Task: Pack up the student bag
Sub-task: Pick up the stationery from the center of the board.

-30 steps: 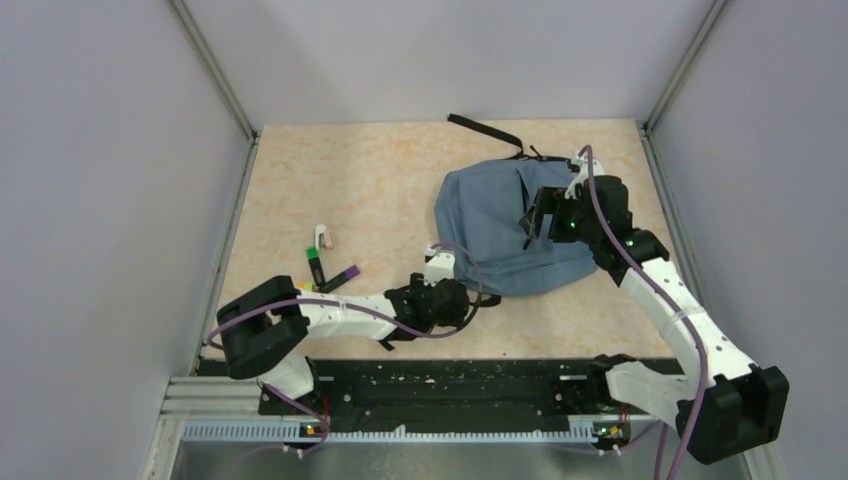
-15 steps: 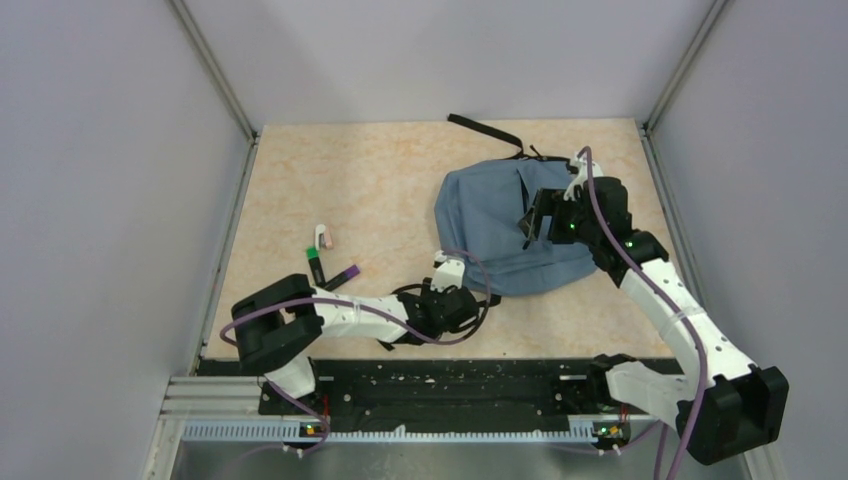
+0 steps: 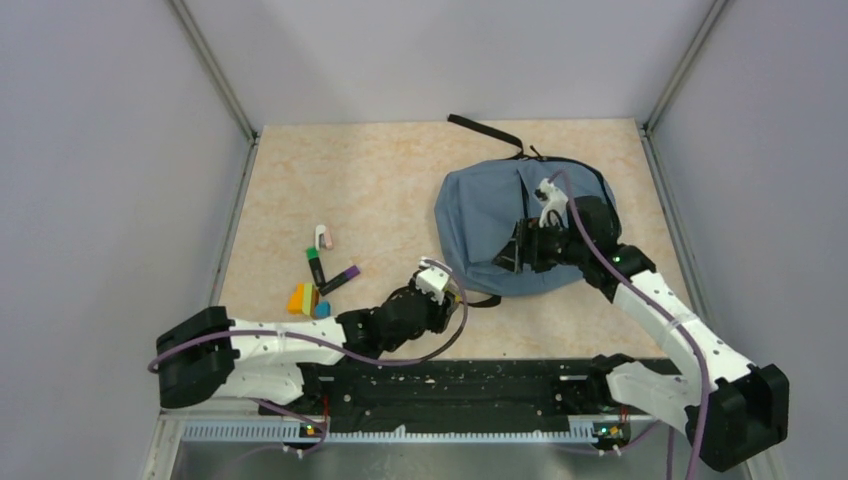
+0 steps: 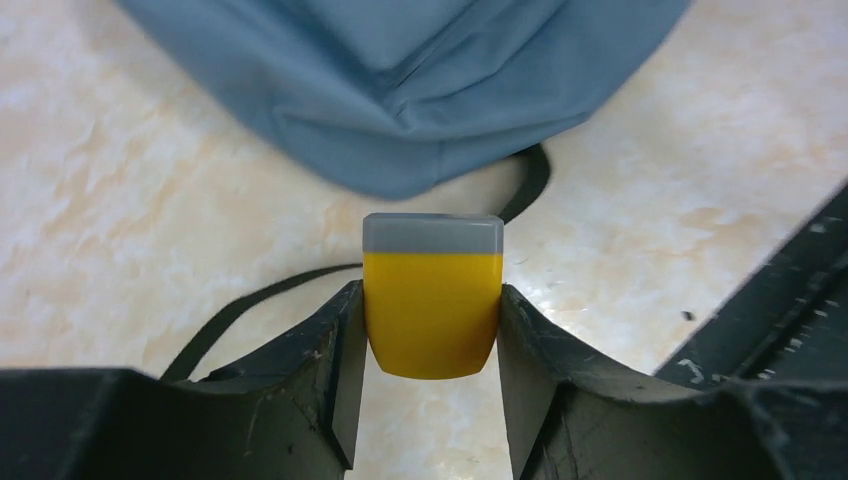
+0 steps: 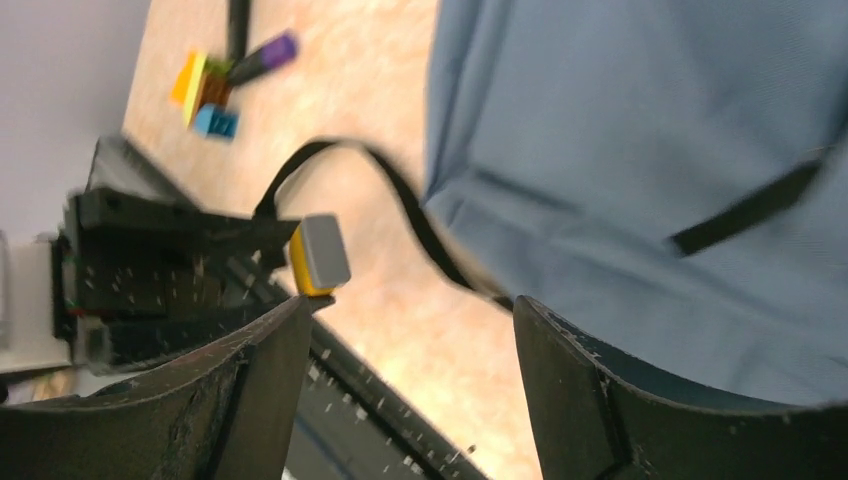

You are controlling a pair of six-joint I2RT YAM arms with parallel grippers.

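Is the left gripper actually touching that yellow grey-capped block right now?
Touching. The left wrist view shows the yellow block pinched in the left gripper, both jaws pressed against its sides with no gap.

No writing, brand or number can be read anywhere in here. The student bag and the yellow block show plain faces. The markers on the worktop are too small to tell.

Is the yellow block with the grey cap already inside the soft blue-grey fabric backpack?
No, the yellow block sits clamped in the left gripper, outside the backpack.
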